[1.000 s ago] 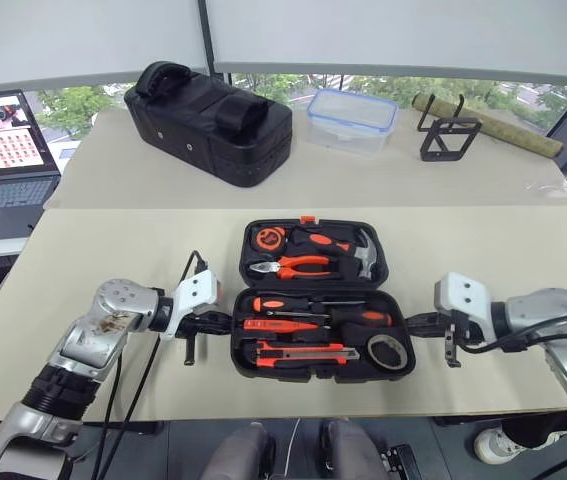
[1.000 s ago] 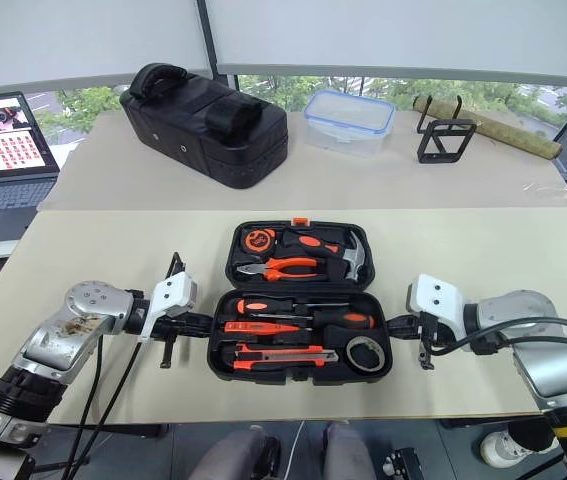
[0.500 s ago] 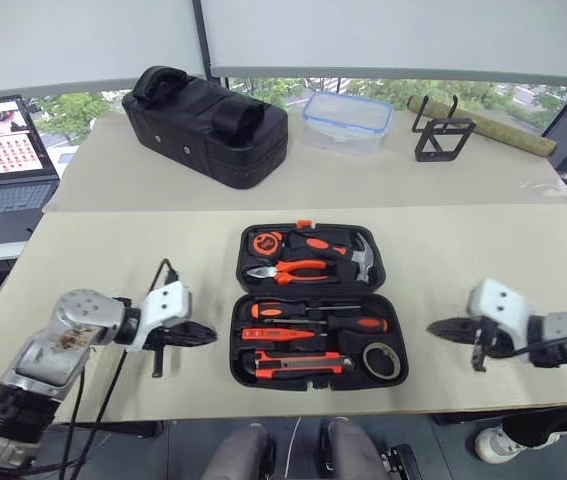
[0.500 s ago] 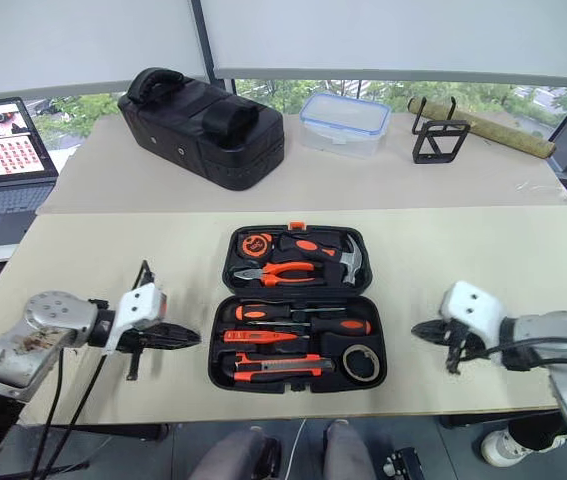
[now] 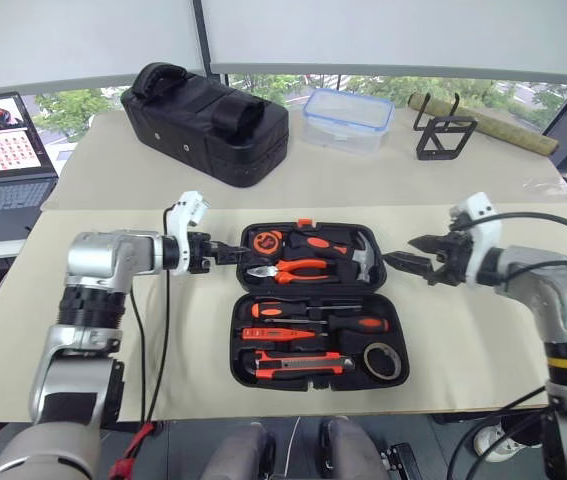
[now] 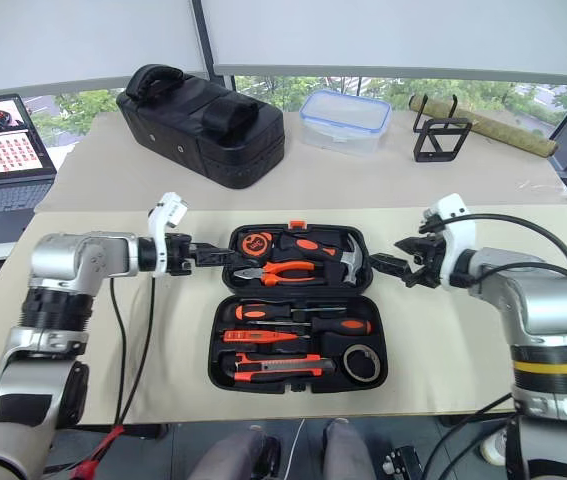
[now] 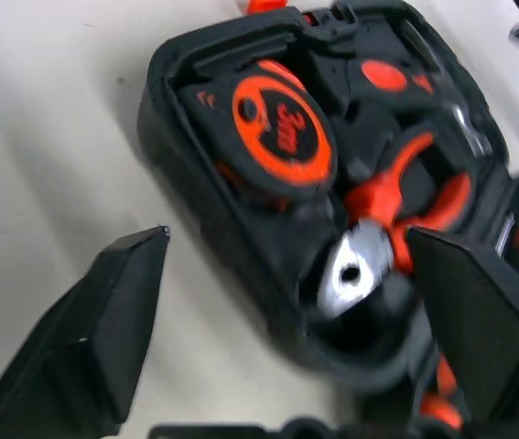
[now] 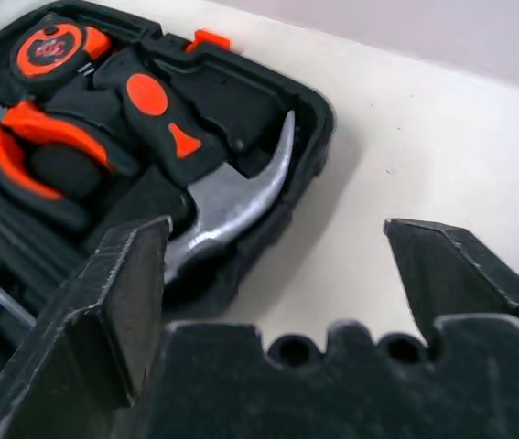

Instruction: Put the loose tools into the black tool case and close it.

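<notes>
- Two grippers flank the far half of the black tool case (image 5: 311, 300), which lies open and flat on the counter (image 5: 483, 340), its long axis running left to right and its hinge line across the middle.
- Left gripper (image 5: 231, 252): fingers apart, holding nothing, pointing inward at the left end of the far half, just beside its rim near the tape measure (image 7: 282, 128).
- Case contents: near half holds the two screwdrivers (image 5: 313, 312), the utility knife (image 5: 301, 358) and the small grey tape roll (image 5: 386, 360), all seated in their recesses; far half holds the orange pliers (image 5: 288, 267) and hammer (image 8: 213, 206). No tool lies loose on the counter.
- Right gripper (image 5: 408, 266): fingers apart, empty, pointing inward at the right end of the far half, just beside the hammer head.
- Judgement: loading looks done; closing remains. The far half lies between the two grippers, about equally near each, so folding it toward the robot over the near half suits both arms.
- Room: bare counter before the case. The padded bag (image 5: 208, 105), plastic box (image 5: 351, 120) and wire stand (image 5: 447, 135) sit well apart beyond it.
</notes>
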Controlling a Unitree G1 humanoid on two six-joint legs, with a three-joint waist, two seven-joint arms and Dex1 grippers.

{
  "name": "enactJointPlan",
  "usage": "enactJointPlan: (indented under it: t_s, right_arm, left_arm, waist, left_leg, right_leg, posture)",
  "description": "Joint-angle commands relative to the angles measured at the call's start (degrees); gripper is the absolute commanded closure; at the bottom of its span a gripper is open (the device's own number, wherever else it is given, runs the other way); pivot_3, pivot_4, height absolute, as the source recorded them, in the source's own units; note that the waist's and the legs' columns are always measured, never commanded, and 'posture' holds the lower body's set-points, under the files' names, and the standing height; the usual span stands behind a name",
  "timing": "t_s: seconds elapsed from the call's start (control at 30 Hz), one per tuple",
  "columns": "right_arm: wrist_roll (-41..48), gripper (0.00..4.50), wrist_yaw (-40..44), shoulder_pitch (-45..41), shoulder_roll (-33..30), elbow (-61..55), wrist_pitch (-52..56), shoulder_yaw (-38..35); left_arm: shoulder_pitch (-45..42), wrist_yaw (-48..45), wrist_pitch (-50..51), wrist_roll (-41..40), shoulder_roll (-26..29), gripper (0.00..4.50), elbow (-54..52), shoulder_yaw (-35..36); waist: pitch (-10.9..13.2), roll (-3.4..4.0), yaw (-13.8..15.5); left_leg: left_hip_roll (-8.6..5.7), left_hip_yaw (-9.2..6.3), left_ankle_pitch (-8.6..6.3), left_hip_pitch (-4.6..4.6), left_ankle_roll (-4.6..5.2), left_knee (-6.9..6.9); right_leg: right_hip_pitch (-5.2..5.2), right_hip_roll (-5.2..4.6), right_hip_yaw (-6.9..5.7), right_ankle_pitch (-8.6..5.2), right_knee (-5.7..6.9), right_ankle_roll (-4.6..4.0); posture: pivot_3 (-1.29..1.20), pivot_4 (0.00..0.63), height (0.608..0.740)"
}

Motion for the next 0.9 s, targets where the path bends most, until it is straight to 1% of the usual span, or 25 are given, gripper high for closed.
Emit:
enactJointPlan:
  t_s: [0.03, 0.13, 0.17, 0.2, 0.23, 0.27, 0.3, 0.33, 0.4, 0.43, 0.47, 0.5, 0.53, 0.7, 0.77, 0.83, 0.9]
  right_arm:
    - [-1.9, 0.25, -5.0, -5.8, 3.1, 6.2, 1.0, 0.0]
    - [-3.4, 1.07, -6.7, -8.1, 5.1, 9.1, 0.5, 1.3]
    - [-3.6, 1.25, -6.8, -8.4, 5.3, 9.4, 0.4, 1.6]
    - [-3.8, 1.58, -6.7, -8.5, 5.4, 9.4, 0.4, 2.1]
    - [-4.0, 2.01, -6.7, -8.6, 5.7, 9.2, 0.5, 2.6]
    - [-4.2, 2.3, -6.7, -8.6, 5.8, 9.0, 0.7, 3.1]
    - [-4.2, 2.65, -6.8, -8.5, 6.0, 8.7, 0.9, 3.5]
    - [-4.3, 3.11, -6.8, -8.4, 6.1, 8.4, 0.9, 3.7]
    - [-4.4, 3.71, -6.7, -7.9, 6.0, 7.7, 1.0, 4.0]
    - [-4.2, 4.14, -6.7, -7.6, 6.0, 7.1, 1.1, 4.1]
    - [-4.2, 4.41, -6.7, -7.4, 6.0, 6.7, 1.3, 4.2]
    - [-4.1, 4.5, -6.6, -7.1, 6.0, 6.0, 1.3, 4.4]
    - [-4.1, 4.5, -6.5, -6.9, 6.0, 5.5, 1.4, 4.5]
    - [-4.0, 4.5, -6.7, -7.2, 6.8, 4.1, 1.9, 4.5]
    - [-4.2, 4.5, -6.8, -8.1, 7.4, 3.5, 0.1, 4.3]
    - [-4.8, 4.5, -7.6, -11.0, 8.5, 4.1, -3.6, 3.4]
    - [-5.7, 4.5, -8.4, -13.6, 9.4, 5.3, -6.3, 2.7]
  left_arm:
    - [-1.7, 2.0, -2.7, 1.3, -2.2, 0.12, 2.4, -0.7]
    - [-1.6, 4.0, -5.0, 2.6, -3.6, 0.89, 4.7, -0.4]
    - [-1.5, 3.9, -5.2, 2.7, -3.7, 1.15, 4.9, -0.5]
    - [-1.2, 3.5, -5.4, 2.7, -3.6, 1.54, 4.7, -0.8]
    - [-0.8, 3.2, -5.2, 2.6, -3.5, 1.95, 4.2, -1.0]
    - [-0.5, 3.0, -5.1, 2.5, -3.4, 2.23, 3.8, -1.1]
    - [-0.3, 2.9, -5.1, 2.3, -3.4, 2.61, 3.5, -1.1]
    - [-0.2, 3.0, -5.0, 2.2, -3.5, 3.01, 3.4, -0.9]
    - [-0.1, 3.2, -4.9, 2.1, -3.7, 3.48, 3.3, -0.7]
    - [0.0, 3.2, -4.9, 2.1, -3.7, 3.89, 3.1, -0.6]
    - [0.0, 3.3, -4.9, 2.1, -3.7, 4.13, 2.9, -0.5]
    - [0.1, 3.1, -4.9, 2.1, -3.7, 4.38, 2.6, -0.5]
    - [0.2, 3.0, -4.9, 2.0, -3.7, 4.47, 2.3, -0.6]
    - [0.3, 2.7, -4.7, 1.3, -4.1, 4.47, 1.3, 0.1]
    - [0.4, 2.8, -7.1, 1.2, -5.0, 4.47, 0.6, 0.8]
    - [-0.5, 5.6, -14.2, 1.7, -7.5, 4.47, 0.1, 3.3]
    - [-1.5, 7.3, -19.5, 2.5, -9.1, 4.47, 0.2, 4.5]
  waist:
    - [0.0, 0.0, -0.1]
    - [0.0, 0.0, -0.2]
    - [0.0, 0.0, -0.1]
    - [0.0, 0.0, -0.1]
    - [0.0, 0.0, -0.1]
    - [0.0, 0.0, -0.1]
    - [0.0, 0.01, 0.0]
    - [0.0, 0.01, 0.0]
    - [0.0, 0.04, 0.2]
    - [0.0, 0.04, 0.2]
    - [-0.1, 0.03, 0.2]
    - [-0.1, 0.03, 0.2]
    - [-0.1, 0.03, 0.2]
    - [-0.1, 0.03, 0.2]
    - [-0.1, 0.03, 0.1]
    - [-0.1, 0.03, 0.2]
    - [0.0, 0.01, 0.1]
  left_leg:
    - [0.0, 0.0, 0.0, 0.0, 0.0, 0.0]
    - [-0.01, 0.0, 0.01, 0.0, -0.01, 0.0]
    - [-0.01, 0.0, 0.01, 0.0, -0.02, 0.0]
    - [-0.01, -0.01, 0.01, 0.0, -0.02, 0.0]
    - [-0.02, -0.01, 0.01, -0.01, -0.02, 0.0]
    - [-0.03, -0.01, 0.01, -0.01, -0.01, 0.01]
    - [-0.04, -0.01, 0.01, -0.01, -0.01, 0.02]
    - [-0.04, -0.01, 0.01, -0.01, -0.01, 0.02]
    - [-0.04, -0.01, 0.01, 0.01, -0.01, 0.05]
    - [-0.05, -0.01, 0.01, 0.05, -0.01, 0.05]
    - [-0.05, -0.01, 0.01, 0.06, -0.01, 0.07]
    - [-0.05, -0.01, 0.01, 0.07, -0.01, 0.07]
    - [-0.05, -0.01, 0.01, 0.07, -0.01, 0.09]
    - [-0.04, -0.01, 0.01, 0.07, -0.02, 0.07]
    - [-0.04, -0.01, 0.01, 0.06, -0.02, 0.08]
    - [-0.04, -0.01, 0.02, 0.07, -0.02, 0.08]
    - [-0.07, 0.0, 0.04, 0.04, -0.05, 0.11]
  right_leg:
    - [0.01, -0.01, 0.01, 0.0, 0.0, 0.0]
    - [-0.01, -0.01, 0.03, 0.0, -0.01, 0.0]
    - [-0.01, -0.01, 0.04, 0.0, 0.0, 0.0]
    - [0.0, -0.03, 0.03, 0.0, 0.01, 0.0]
    - [0.0, -0.03, 0.04, 0.0, 0.02, 0.0]
    - [0.0, -0.04, 0.04, 0.0, 0.03, 0.0]
    - [0.0, -0.03, 0.04, 0.0, 0.03, 0.0]
    - [0.01, -0.04, 0.03, 0.0, 0.03, 0.0]
    - [0.03, -0.04, 0.03, 0.0, 0.01, 0.0]
    - [0.05, -0.04, 0.04, 0.0, 0.01, 0.0]
    - [0.06, -0.05, 0.04, 0.0, 0.0, 0.0]
    - [0.07, -0.04, 0.04, 0.0, 0.0, 0.0]
    - [0.08, -0.04, 0.05, 0.0, 0.01, 0.0]
    - [0.04, -0.03, 0.07, 0.0, 0.04, 0.0]
    - [0.04, -0.03, 0.07, 0.0, 0.06, 0.0]
    - [0.04, -0.04, 0.07, 0.0, 0.05, 0.0]
    - [0.02, -0.05, 0.06, 0.0, 0.0, 0.0]
  posture:
    - [0.0, 0.15, 0.722]
    - [0.0, 0.15, 0.722]
    - [0.0, 0.15, 0.722]
    - [0.0, 0.15, 0.722]
    - [0.0, 0.15, 0.722]
    - [0.0, 0.15, 0.722]
    - [0.0, 0.15, 0.722]
    - [0.0, 0.15, 0.722]
    - [0.0, 0.15, 0.722]
    - [0.0, 0.15, 0.722]
    - [0.0, 0.15, 0.722]
    - [0.0, 0.15, 0.722]
    - [0.0, 0.15, 0.722]
    - [0.0, 0.15, 0.722]
    - [0.0, 0.15, 0.722]
    - [0.0, 0.15, 0.722]
    - [0.0, 0.15, 0.722]
